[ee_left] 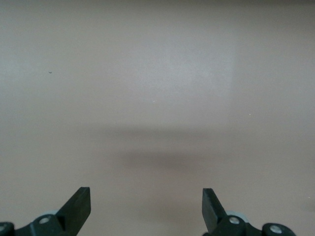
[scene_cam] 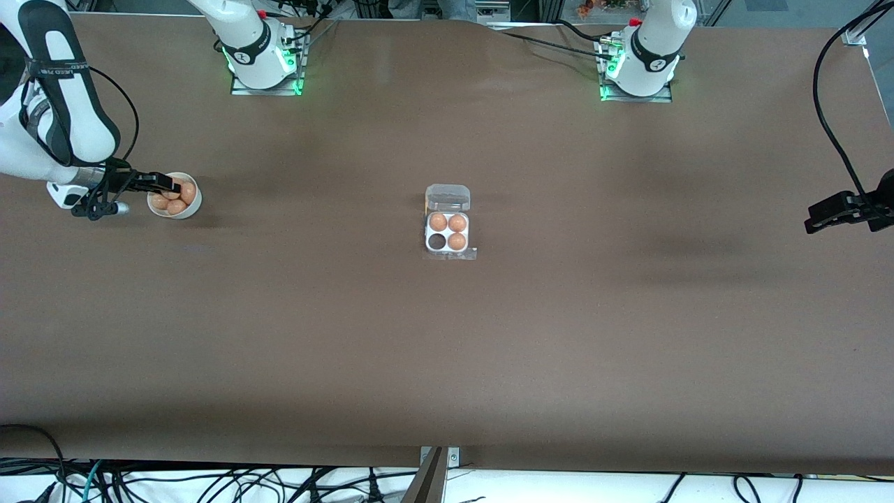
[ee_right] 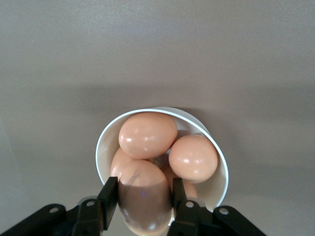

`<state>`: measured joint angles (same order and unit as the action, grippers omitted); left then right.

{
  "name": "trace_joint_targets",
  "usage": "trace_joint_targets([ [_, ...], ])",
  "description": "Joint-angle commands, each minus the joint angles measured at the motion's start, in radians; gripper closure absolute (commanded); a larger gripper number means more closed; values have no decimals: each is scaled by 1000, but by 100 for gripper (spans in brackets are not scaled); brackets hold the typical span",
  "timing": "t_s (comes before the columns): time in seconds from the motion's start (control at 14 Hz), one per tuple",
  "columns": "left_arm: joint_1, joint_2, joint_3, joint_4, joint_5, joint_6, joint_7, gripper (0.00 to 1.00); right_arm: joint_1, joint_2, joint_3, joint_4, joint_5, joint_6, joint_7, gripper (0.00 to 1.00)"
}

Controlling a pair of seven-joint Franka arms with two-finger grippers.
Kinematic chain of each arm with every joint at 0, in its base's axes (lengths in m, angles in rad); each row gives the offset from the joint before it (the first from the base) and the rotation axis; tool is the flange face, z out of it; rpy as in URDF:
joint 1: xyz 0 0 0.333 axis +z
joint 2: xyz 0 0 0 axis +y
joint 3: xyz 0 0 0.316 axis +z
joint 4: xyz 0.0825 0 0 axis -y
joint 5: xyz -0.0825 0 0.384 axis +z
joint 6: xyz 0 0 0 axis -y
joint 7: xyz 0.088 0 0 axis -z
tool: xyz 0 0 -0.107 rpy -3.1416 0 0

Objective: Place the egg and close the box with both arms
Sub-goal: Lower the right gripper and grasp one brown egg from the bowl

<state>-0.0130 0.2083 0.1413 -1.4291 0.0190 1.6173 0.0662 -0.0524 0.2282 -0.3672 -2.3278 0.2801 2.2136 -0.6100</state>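
At worktop's right-arm end, front view: white bowl of eggs; right gripper reaches into it, fingers clamped on egg, start of pick. Mid-worktop: box, clear lid folded back toward bases, three cells filled, one cell bare, likely egg's destination. Left gripper waits over left-arm end.

Left wrist view: left gripper jaws spread wide, nothing between, bare worktop below.

Right wrist view: right gripper pinches egg at its sides; bowl holds several more.
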Motion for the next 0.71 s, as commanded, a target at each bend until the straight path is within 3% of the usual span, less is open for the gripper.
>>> trace_joint_targets([
  [0.0, 5, 17, -6, 33, 29, -5, 14, 0, 0, 17, -4, 5, 22, -11, -19, 57],
  [0.64, 5, 19, -6, 35, 29, -5, 12, 0, 2, 25, -1, 22, 22, -12, -14, 62],
])
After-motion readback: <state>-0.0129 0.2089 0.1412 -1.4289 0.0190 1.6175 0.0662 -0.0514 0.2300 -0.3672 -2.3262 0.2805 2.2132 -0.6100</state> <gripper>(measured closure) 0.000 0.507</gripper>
